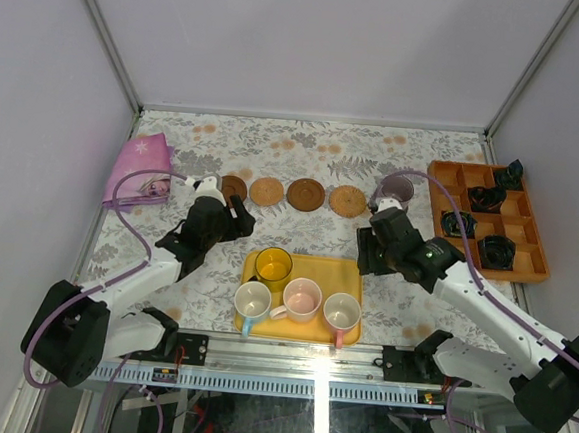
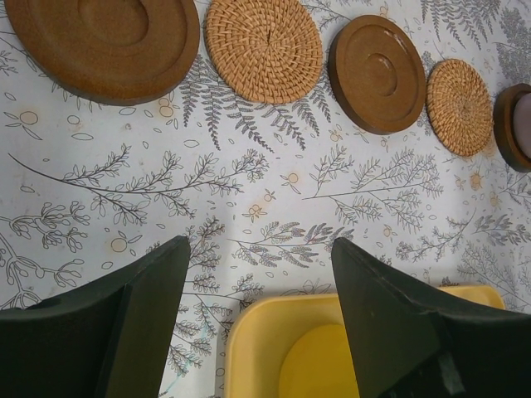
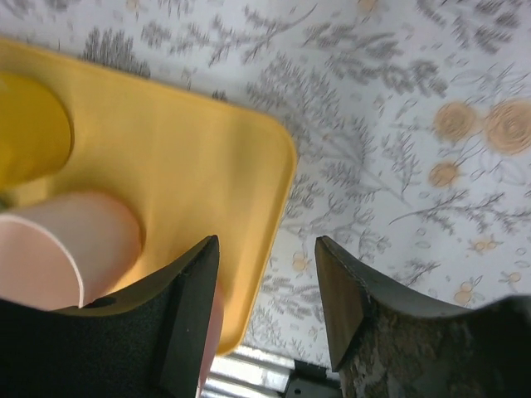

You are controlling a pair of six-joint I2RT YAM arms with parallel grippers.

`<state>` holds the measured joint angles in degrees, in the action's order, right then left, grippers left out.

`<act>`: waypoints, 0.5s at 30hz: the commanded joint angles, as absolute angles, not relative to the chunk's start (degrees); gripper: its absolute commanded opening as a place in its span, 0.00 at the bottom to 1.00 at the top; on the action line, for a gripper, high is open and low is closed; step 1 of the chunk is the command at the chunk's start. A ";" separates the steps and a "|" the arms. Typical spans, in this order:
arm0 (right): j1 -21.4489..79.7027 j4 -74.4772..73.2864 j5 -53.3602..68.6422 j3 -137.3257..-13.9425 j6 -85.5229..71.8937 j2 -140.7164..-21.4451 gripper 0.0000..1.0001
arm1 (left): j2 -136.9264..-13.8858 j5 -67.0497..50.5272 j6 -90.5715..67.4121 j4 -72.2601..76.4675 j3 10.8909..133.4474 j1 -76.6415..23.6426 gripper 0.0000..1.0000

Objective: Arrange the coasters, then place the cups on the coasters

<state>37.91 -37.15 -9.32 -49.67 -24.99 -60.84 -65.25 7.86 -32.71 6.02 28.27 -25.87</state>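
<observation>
Four coasters lie in a row on the flowered cloth: dark brown (image 1: 234, 187), tan (image 1: 266, 191), dark brown (image 1: 305, 194) and tan (image 1: 348, 200). At the row's right end a grey-purple cup (image 1: 397, 193) stands on a fifth, dark coaster (image 2: 514, 124). The yellow tray (image 1: 315, 274) holds a yellow cup (image 1: 273, 265), a white and blue cup (image 1: 253, 299) and two pink cups (image 1: 303, 298) (image 1: 342, 309). My left gripper (image 1: 241, 218) (image 2: 257, 245) hangs open over the cloth beyond the tray's far left corner. My right gripper (image 1: 364, 258) (image 3: 265, 245) is open above the tray's right edge, with nothing between its fingers.
An orange compartment tray (image 1: 453, 179) with black ring-shaped objects (image 1: 494, 251) sits at the right edge. A pink cloth (image 1: 138, 169) lies at the far left. White walls enclose the table on three sides.
</observation>
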 commanded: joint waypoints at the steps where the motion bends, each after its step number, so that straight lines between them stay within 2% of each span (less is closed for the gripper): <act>1: 43.09 -40.25 -8.84 -48.47 -29.11 -58.67 0.56 | -63.57 7.01 -32.07 7.45 28.97 -26.19 0.69; 15: 53.89 -41.09 -7.50 -46.07 -34.08 -58.77 0.55 | -61.22 7.30 -32.45 6.22 27.88 -26.15 0.70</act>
